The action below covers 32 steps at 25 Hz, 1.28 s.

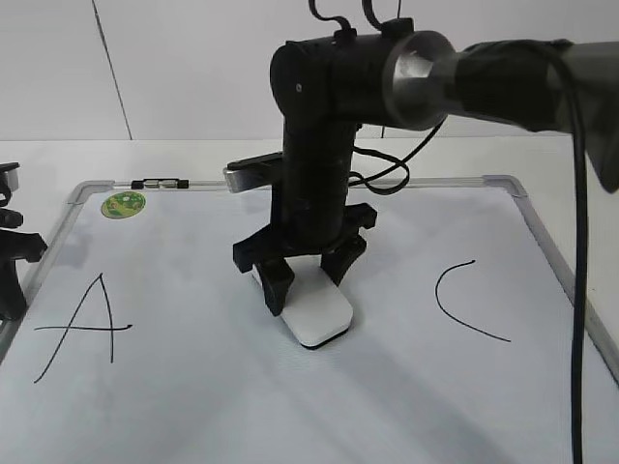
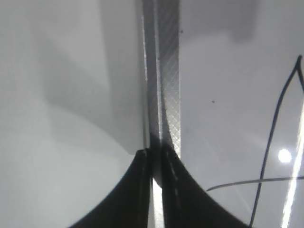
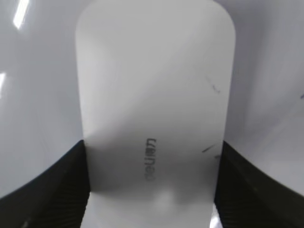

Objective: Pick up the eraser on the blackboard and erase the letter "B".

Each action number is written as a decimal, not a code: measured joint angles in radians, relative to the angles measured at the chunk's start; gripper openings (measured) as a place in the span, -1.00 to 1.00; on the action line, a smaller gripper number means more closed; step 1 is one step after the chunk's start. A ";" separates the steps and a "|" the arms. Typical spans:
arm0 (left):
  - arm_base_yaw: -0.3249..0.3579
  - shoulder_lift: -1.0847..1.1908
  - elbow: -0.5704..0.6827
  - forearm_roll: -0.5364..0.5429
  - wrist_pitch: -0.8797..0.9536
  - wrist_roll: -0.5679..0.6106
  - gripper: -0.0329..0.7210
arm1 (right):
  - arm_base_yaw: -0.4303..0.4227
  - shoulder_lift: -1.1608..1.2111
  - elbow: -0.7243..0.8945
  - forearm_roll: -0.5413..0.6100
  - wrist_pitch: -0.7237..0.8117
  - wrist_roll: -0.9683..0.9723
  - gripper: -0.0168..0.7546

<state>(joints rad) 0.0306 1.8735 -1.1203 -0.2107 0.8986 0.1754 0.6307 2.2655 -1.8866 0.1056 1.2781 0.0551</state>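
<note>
The white eraser (image 1: pixel 324 317) lies flat on the blackboard (image 1: pixel 387 396), a white board with a grey frame, midway between the letters "A" (image 1: pixel 82 324) and "C" (image 1: pixel 464 300). My right gripper (image 1: pixel 308 285) reaches to the middle from the right and is shut on the eraser's far end. In the right wrist view the eraser (image 3: pixel 152 95) fills the space between both fingers of that gripper (image 3: pixel 152 147), its grey print facing up. No letter "B" shows; the spot between "A" and "C" is covered by eraser and gripper or bare. My left gripper (image 1: pixel 12 290) is shut and empty (image 2: pixel 156 154) over the board's left frame (image 2: pixel 168 71).
A round green sticker (image 1: pixel 123 204) and a small black-and-silver marker (image 1: pixel 162 183) sit at the board's far left corner. A grey flat part sticks out from the right gripper. Strokes of the "A" (image 2: pixel 275 142) show in the left wrist view.
</note>
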 joint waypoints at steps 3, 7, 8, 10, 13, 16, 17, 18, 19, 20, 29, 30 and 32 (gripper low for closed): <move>0.000 0.000 0.000 0.000 0.000 0.000 -0.84 | -0.042 0.002 -0.006 0.028 -0.011 0.004 0.50; 0.000 0.000 0.000 -0.002 0.000 0.000 -0.84 | -0.139 0.004 -0.008 0.028 -0.035 0.009 0.50; 0.000 0.000 0.000 -0.002 0.000 0.000 -0.84 | -0.165 0.004 -0.008 0.028 -0.037 0.011 0.50; 0.000 0.000 0.000 -0.002 0.000 0.000 -0.84 | -0.205 0.004 -0.010 0.028 -0.041 0.011 0.50; 0.000 0.000 0.000 -0.002 0.000 0.000 -0.84 | -0.247 0.004 -0.010 0.021 -0.043 0.013 0.50; 0.000 0.000 0.000 -0.002 0.000 0.000 -0.84 | -0.265 0.004 -0.012 0.015 -0.043 0.013 0.50; 0.000 0.000 0.000 -0.002 0.000 0.000 -0.84 | -0.266 0.004 -0.012 0.015 -0.043 0.013 0.50; 0.000 0.000 0.000 -0.002 0.000 0.000 -0.84 | -0.266 0.004 -0.012 0.015 -0.043 0.013 0.50; 0.000 0.000 0.000 -0.002 0.000 0.000 -0.84 | -0.266 0.004 -0.012 0.015 -0.043 0.013 0.50; 0.000 0.000 0.000 -0.002 0.000 0.000 -0.84 | -0.266 0.004 -0.014 0.015 -0.043 0.013 0.50; 0.000 0.000 -0.003 0.002 0.012 0.000 -0.84 | -0.139 0.014 -0.049 -0.057 -0.037 0.013 0.50; 0.000 0.000 -0.003 0.002 0.014 0.000 -0.84 | -0.117 0.014 -0.049 -0.052 -0.041 0.011 0.50; 0.000 0.000 -0.003 0.004 0.018 0.000 -0.84 | -0.066 0.018 -0.049 -0.029 -0.045 0.001 0.50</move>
<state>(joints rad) 0.0306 1.8735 -1.1236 -0.2066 0.9165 0.1754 0.5644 2.2831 -1.9352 0.0765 1.2332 0.0566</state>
